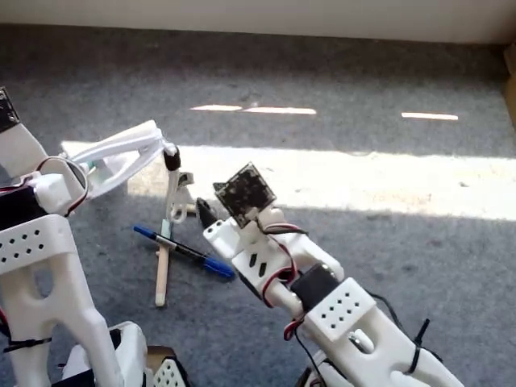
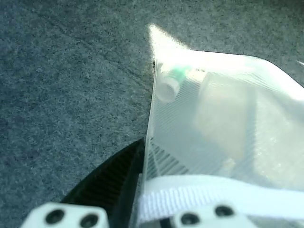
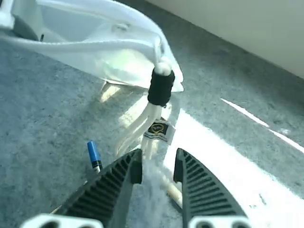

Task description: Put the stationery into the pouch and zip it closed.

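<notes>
A translucent white pouch (image 1: pixel 121 155) is held above the grey carpet, and my left gripper (image 1: pixel 81 176) is shut on its edge. In the left wrist view the pouch (image 2: pixel 223 123) holds a green-capped item (image 2: pixel 173 78) and a pale block. From the pouch's end hangs a zip pull with a black bead (image 3: pixel 161 88) and a small tag (image 3: pixel 159 129). My right gripper (image 3: pixel 157 165) stands open just short of that tag, nothing between its fingers. A blue pen (image 1: pixel 185 251) and a pale wooden stick (image 1: pixel 164 274) lie crossed on the carpet beneath the pouch, by the right gripper (image 1: pixel 201 213).
A bright sunlit band (image 1: pixel 363 181) crosses the carpet behind the arms. A pale wall (image 1: pixel 322 16) runs along the far edge. Open carpet lies to the right of the right arm.
</notes>
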You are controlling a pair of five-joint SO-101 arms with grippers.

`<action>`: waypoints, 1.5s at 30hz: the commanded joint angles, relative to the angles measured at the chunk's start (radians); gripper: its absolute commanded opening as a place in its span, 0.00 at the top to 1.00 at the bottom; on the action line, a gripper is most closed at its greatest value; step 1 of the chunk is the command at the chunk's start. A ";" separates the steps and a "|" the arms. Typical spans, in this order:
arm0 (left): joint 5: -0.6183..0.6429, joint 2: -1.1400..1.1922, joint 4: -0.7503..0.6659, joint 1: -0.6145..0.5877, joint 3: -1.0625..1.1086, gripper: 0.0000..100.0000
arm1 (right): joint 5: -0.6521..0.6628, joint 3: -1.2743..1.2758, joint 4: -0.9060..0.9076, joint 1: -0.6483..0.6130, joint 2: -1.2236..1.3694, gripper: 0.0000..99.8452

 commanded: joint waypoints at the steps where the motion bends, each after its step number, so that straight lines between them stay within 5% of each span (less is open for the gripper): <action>1: 0.012 -0.007 -0.009 -0.033 -0.041 0.99 | 0.011 -0.139 0.097 -0.058 0.143 0.88; 8: 0.012 -0.007 -0.009 -0.030 -0.039 0.99 | 0.011 -0.277 0.240 -0.137 0.354 0.88; 13: 0.012 -0.005 -0.009 -0.030 -0.038 0.99 | 0.011 -0.288 0.237 -0.163 0.461 0.79; 25: 0.011 -0.005 -0.009 -0.027 -0.028 0.99 | 0.077 -0.337 0.200 -0.160 0.657 0.78; 32: 0.009 -0.005 -0.009 -0.027 -0.028 0.99 | 0.233 -0.340 0.200 -0.160 0.722 0.98; 45: 0.009 -0.004 -0.009 -0.027 -0.025 0.99 | 0.290 -0.341 0.334 -0.114 0.628 0.99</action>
